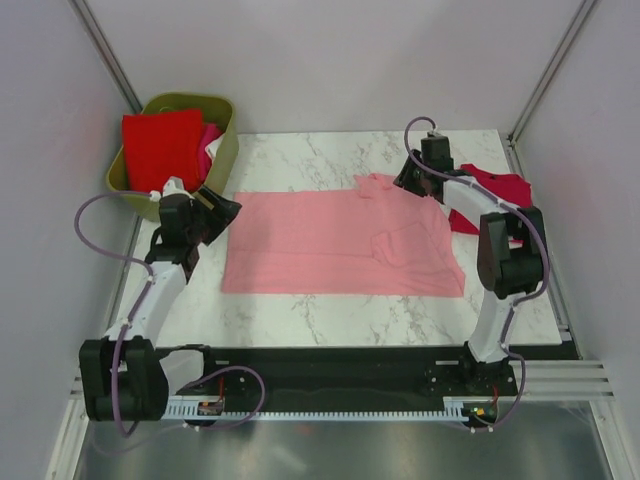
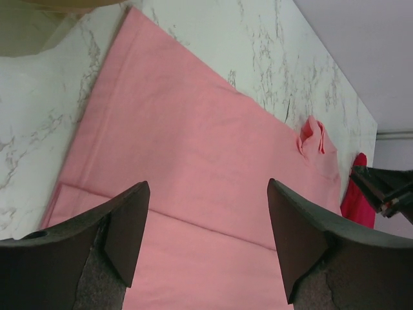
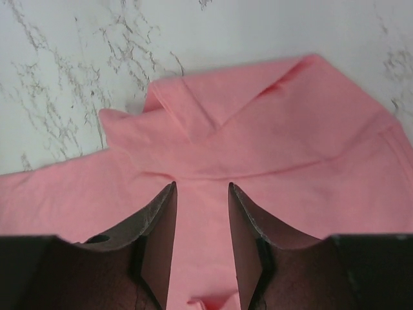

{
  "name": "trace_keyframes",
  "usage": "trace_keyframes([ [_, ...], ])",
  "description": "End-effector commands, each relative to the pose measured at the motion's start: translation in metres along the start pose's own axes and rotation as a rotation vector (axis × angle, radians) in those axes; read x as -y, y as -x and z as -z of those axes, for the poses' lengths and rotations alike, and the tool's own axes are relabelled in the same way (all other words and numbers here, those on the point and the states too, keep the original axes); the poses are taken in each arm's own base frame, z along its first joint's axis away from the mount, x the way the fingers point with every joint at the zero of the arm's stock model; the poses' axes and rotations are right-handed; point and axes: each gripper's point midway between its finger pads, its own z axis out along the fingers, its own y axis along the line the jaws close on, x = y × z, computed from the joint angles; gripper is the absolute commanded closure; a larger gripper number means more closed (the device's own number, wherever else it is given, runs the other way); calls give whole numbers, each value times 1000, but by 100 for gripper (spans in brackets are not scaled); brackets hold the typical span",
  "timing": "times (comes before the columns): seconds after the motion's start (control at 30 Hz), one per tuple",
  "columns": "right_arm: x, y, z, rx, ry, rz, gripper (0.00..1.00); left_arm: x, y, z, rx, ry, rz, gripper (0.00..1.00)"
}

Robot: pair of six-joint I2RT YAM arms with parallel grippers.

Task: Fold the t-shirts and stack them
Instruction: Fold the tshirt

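Observation:
A light pink t-shirt (image 1: 340, 245) lies spread flat on the marble table, a sleeve folded in on its right half. My left gripper (image 1: 225, 208) is open wide and empty, just above the shirt's left edge (image 2: 193, 148). My right gripper (image 1: 405, 180) is open with a narrower gap, low over the bunched sleeve at the shirt's far right corner (image 3: 258, 129); nothing is clamped between its fingers. A dark crimson shirt (image 1: 500, 190) lies crumpled at the table's right edge, behind the right arm, and shows in the left wrist view (image 2: 356, 200). A white cloth is in view in the basket.
An olive-green basket (image 1: 225, 150) stands at the far left corner, holding a folded bright red shirt (image 1: 160, 145), a hot pink one (image 1: 210, 140) and a white cloth. White walls close in the table on three sides. Bare marble (image 1: 300, 160) shows behind the pink shirt.

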Motion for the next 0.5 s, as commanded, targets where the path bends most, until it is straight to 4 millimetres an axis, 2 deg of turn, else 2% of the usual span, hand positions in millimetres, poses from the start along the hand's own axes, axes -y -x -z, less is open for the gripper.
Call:
trace_keyframes([
  [0.0, -7, 12, -25, 1, -22, 88, 55, 33, 22, -13, 76, -86, -86, 20],
  [0.03, -9, 12, -31, -2, -23, 87, 55, 33, 24, -16, 89, -72, -101, 20],
  [0.07, -6, 4, -42, -27, -32, 85, 55, 39, 26, -20, 95, -74, -116, 20],
  [0.13, -14, 11, -50, -14, -22, 87, 54, 35, 28, -30, 102, -37, -140, 20],
  [0.17, -13, 4, -58, -32, -27, 93, 53, 41, 29, -32, 105, -44, -151, 20],
  [0.2, -17, 9, -60, -21, -19, 95, 52, 39, 29, -36, 102, -32, -156, 20],
  [0.3, -22, 5, -71, -29, -15, 107, 52, 39, 38, -40, 141, -1, -203, 21],
  [0.47, -17, -6, -84, -34, -85, 161, 53, 38, 40, -53, 148, 41, -278, 21],
])
